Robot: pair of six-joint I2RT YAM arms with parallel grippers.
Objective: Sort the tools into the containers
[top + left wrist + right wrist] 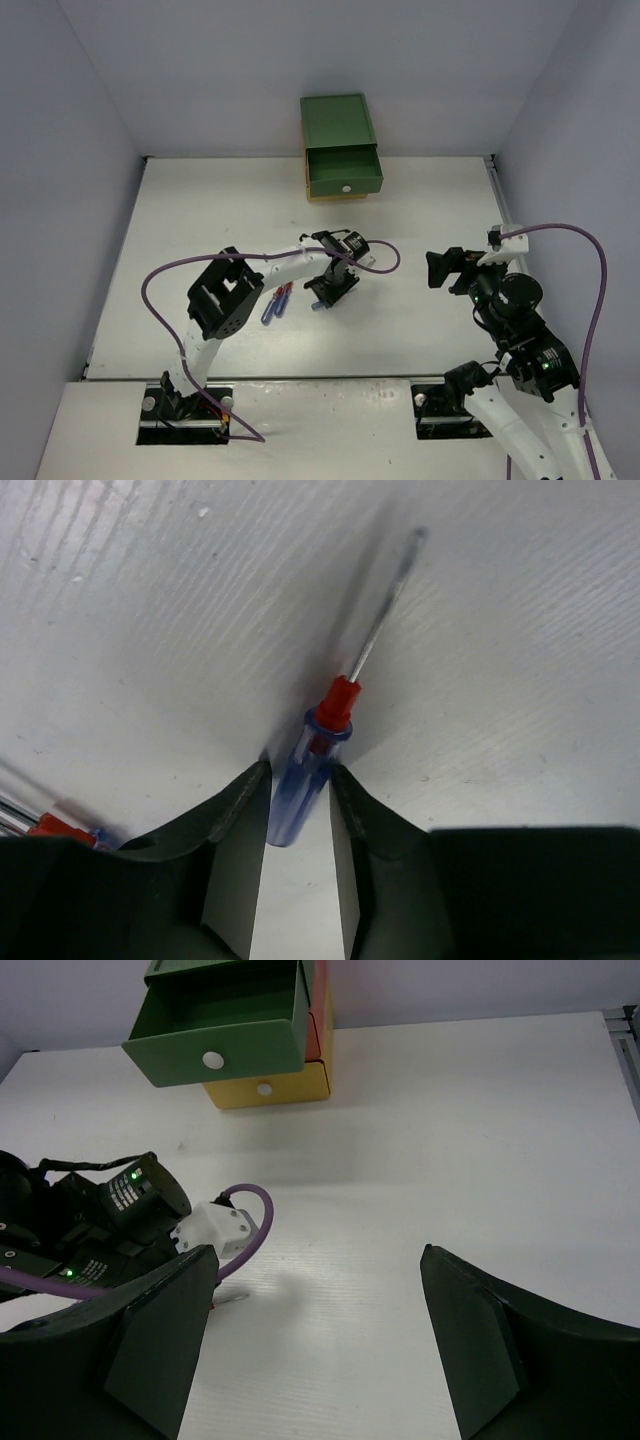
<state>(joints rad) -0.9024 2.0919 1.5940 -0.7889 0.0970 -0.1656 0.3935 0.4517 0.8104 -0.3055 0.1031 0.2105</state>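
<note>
A blue-handled screwdriver [305, 775] with a red collar lies on the white bench [430, 200] near its middle, its thin metal shaft pointing away from the left wrist camera. The left gripper [300, 772] is narrowed onto it, one dark finger against each side of the clear blue handle, so it is grasping the handle while the tool rests on the bench surface. Just to the left of that gripper in the overhead view lie two more slim screwdrivers [275, 303], side by side, with blue and red on their handles; they are close to the left arm's forearm but apart from its fingers. At the far edge of the bench, against the back wall, stands the small cabinet: the green drawer [220, 1020] on top is pulled out and open, with the orange-red drawer [322, 1025] and the yellow drawer [270, 1085] pushed in below it. The bench between the left gripper and the cabinet is bare. The right gripper [318, 1260] hangs at the right side of the bench, spread wide and holding nothing.
</note>
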